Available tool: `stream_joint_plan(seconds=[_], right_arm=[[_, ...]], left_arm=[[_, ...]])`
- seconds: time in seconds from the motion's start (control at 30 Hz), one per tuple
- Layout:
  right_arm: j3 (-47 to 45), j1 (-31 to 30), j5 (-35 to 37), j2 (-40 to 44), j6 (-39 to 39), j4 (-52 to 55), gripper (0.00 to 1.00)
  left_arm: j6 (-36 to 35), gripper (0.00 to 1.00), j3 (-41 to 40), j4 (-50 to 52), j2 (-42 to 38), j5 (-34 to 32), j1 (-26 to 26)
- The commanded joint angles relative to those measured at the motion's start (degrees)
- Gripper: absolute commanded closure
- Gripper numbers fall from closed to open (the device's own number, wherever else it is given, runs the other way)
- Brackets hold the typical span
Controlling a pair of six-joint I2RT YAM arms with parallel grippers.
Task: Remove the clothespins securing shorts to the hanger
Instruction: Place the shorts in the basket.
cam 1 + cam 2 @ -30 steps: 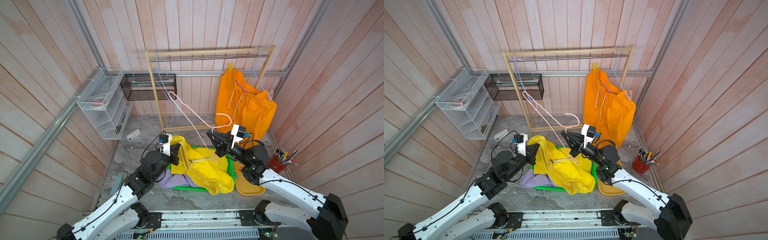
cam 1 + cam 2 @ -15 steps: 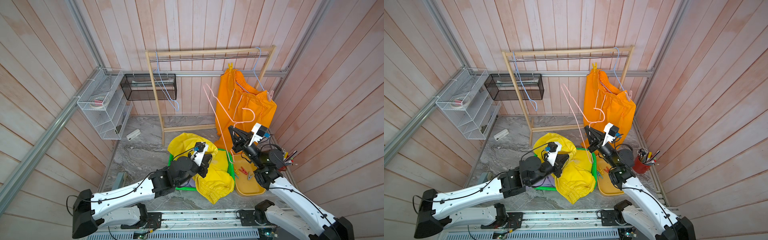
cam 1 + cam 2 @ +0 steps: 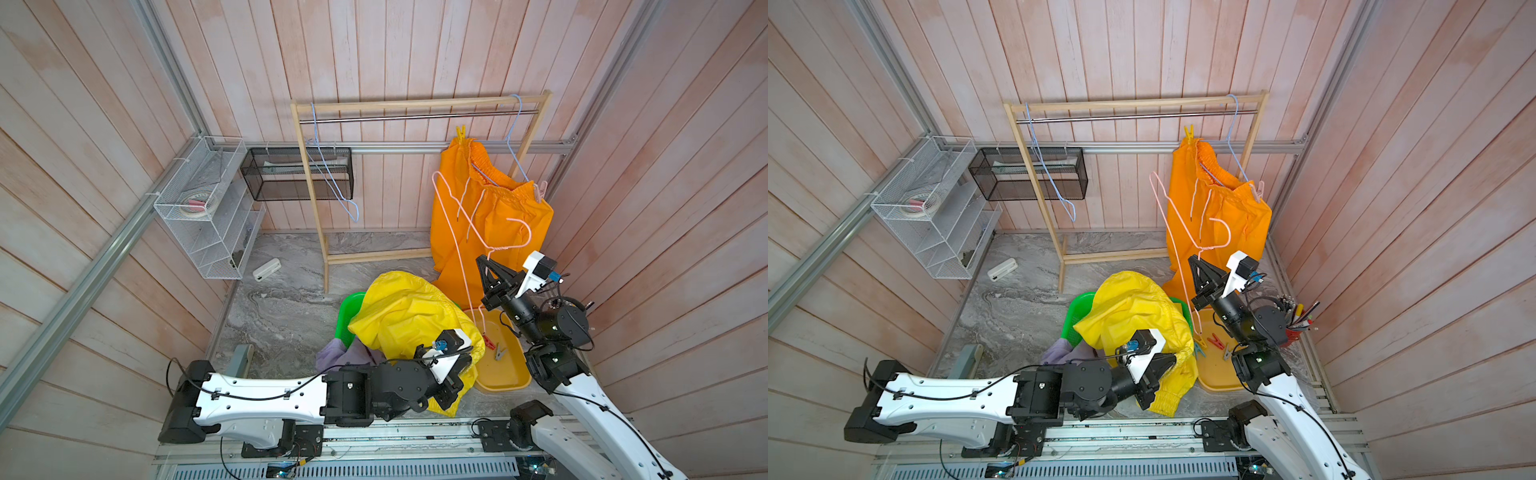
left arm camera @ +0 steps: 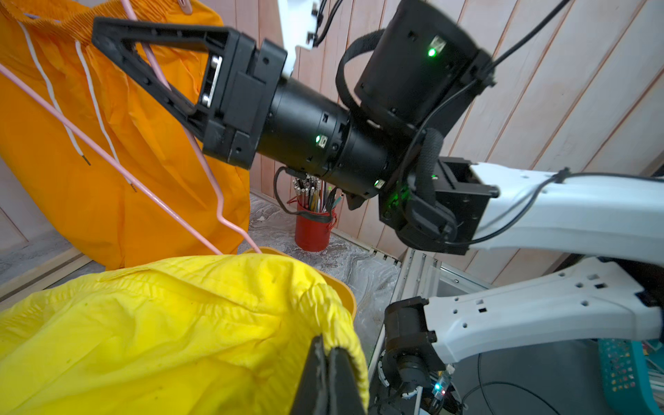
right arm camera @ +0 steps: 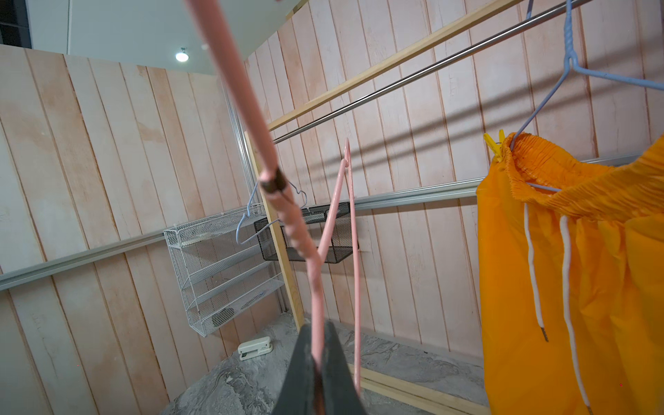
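two pairs freed: yellow shorts point(image 3: 407, 316), lilac shorts point(image 3: 332, 357) on green bin point(image 3: 347, 309); orange shorts point(image 3: 498, 224) hang pinned by two clothespins point(image 3: 461, 134); right gripper point(image 3: 483, 261) clamps pink hanger point(image 3: 451, 216), left gripper point(image 4: 325, 355) pinches yellow shorts

the left gripper point(image 4: 325, 346) was pinched shut on the hem of the yellow shorts point(image 4: 161, 323). beyond it, the right gripper point(image 4: 100, 30) gripped a pink wire hanger point(image 4: 215, 181) in front of the orange shorts point(image 4: 90, 201). a red pen cup point(image 4: 312, 230) stood nearby.
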State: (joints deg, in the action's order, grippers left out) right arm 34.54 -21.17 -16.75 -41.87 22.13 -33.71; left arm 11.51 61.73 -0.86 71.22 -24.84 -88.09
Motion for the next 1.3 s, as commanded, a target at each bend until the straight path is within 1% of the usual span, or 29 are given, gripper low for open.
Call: stream_joint_plan(seconds=[0.0, 0.07, 0.13, 0.23, 0.3, 0.37, 0.4, 0.47, 0.6, 0.73, 0.8, 0.9, 0.97, 1.03, 1.27], right_arm=[[0.5, 0.4, -0.4, 1.0, 1.2, 0.5, 1.00], [0.4, 0.4, -0.2, 1.8, 1.4, 1.2, 1.00], [0.4, 0.4, 0.1, 2.4, 1.3, 1.9, 1.00], [0.3, 0.4, 0.5, 3.2, 1.1, 2.9, 1.00], [0.2, 0.4, 0.4, 3.4, 1.2, 2.9, 1.00], [0.0, 0.3, 0.3, 3.4, 1.4, 2.9, 1.00], [0.0, 0.3, 0.3, 3.4, 1.7, 2.7, 1.00], [-0.1, 0.4, 0.1, 3.4, 1.9, 2.7, 1.00], [-0.3, 0.4, 0.2, 3.7, 1.7, 3.0, 1.00], [-0.5, 0.3, 0.0, 3.8, 1.9, 3.1, 1.00], [-0.5, 0.4, -0.1, 3.6, 2.0, 3.0, 1.00], [-0.6, 0.4, -0.2, 3.3, 2.0, 3.0, 1.00], [-0.6, 0.4, -0.3, 3.1, 2.0, 2.8, 1.00], [-0.6, 0.4, -0.6, 2.8, 2.0, 2.7, 1.00], [-1.5, 0.4, -0.8, 2.4, 2.0, 2.5, 1.00]], left_arm=[[-1.7, 1.00, 1.7, -3.1, -4.2, -2.1, -0.2], [-1.7, 1.00, 1.5, -1.9, -5.3, -2.2, -0.2], [-0.9, 1.00, 1.1, -0.7, -6.2, -1.0, -0.2], [0.4, 1.00, -1.2, -0.9, -8.2, 0.2, -0.2], [1.1, 1.00, -3.3, -1.8, -10.1, -2.4, 0.0], [2.5, 1.00, -6.0, -2.8, -12.6, -4.6, 1.5], [3.7, 1.00, -7.1, -2.8, -13.5, -4.4, 3.2], [8.0, 1.00, -9.7, -2.4, -15.4, -0.8, 8.9], [13.9, 1.00, -13.1, -2.1, -15.9, 9.8, 21.0], [16.5, 1.00, -14.0, -2.2, -12.3, 19.3, 31.3], [18.5, 1.00, -14.3, -2.7, -9.1, 24.4, 37.1], [21.3, 1.00, -16.2, -4.7, -4.1, 30.9, 43.0], [22.8, 1.00, -18.3, -6.3, -1.2, 34.4, 46.0], [23.1, 1.00, -20.2, -7.3, 1.4, 35.8, 47.4], [20.5, 1.00, -24.2, -4.7, 9.7, 33.4, 47.6]])
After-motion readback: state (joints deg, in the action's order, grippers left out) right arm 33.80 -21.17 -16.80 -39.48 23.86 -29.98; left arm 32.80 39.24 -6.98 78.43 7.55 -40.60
